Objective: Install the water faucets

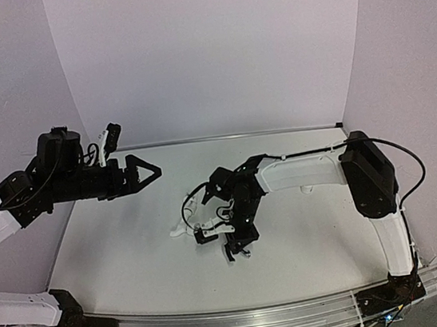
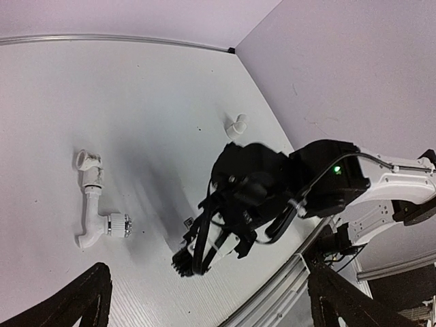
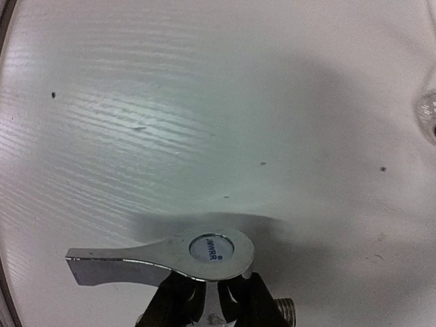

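Observation:
A chrome faucet (image 3: 163,259) with a flat lever handle and a round labelled cap sits between the black fingers (image 3: 178,301) of my right gripper (image 3: 221,296), which is shut on its body just above the table. In the top view the right gripper (image 1: 236,248) points down at the table's middle and mostly hides the faucet. A white bent pipe fitting (image 2: 92,204) with a ribbed nut lies to its left, and shows in the top view (image 1: 180,229). My left gripper (image 1: 151,172) hovers high at the left, open and empty, its fingers wide apart in the left wrist view (image 2: 211,306).
A small white fitting (image 2: 236,126) lies farther back on the white table. The metal rail (image 1: 247,321) runs along the near edge. The right arm's cable loops (image 1: 195,203) beside the white pipe fitting. Purple walls close the back and sides.

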You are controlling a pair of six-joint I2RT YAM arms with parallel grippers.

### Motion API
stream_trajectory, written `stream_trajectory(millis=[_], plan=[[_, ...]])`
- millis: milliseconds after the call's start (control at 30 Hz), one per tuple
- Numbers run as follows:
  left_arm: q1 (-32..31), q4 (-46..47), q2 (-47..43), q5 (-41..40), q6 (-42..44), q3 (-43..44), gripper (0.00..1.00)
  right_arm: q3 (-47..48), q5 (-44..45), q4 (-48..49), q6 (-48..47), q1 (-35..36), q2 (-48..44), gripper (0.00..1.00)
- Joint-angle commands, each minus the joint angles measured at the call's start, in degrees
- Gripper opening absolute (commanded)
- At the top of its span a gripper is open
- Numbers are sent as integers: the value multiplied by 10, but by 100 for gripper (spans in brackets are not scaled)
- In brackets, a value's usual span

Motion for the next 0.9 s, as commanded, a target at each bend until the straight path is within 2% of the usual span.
stream_trajectory(millis=[0, 167, 333, 467, 667, 867], plan=[[3, 51, -43, -47, -14, -21, 100, 86, -35, 54, 141, -61, -75, 6], [3, 90, -63, -38, 5, -54, 98, 150, -51, 109, 322, -121, -93, 7], [2, 67, 15, 18, 40, -18, 88, 151, -3, 179, 438, -126, -132, 7], [0, 83, 73, 38, 60, 11, 79, 153, 7, 221, 522, -126, -150, 6], [-18, 107, 135, 30, 104, 56, 70, 149, 14, 252, 619, -122, -162, 6], [-36, 161, 165, 20, 129, 64, 62, 137, 50, 266, 668, -88, -169, 6]])
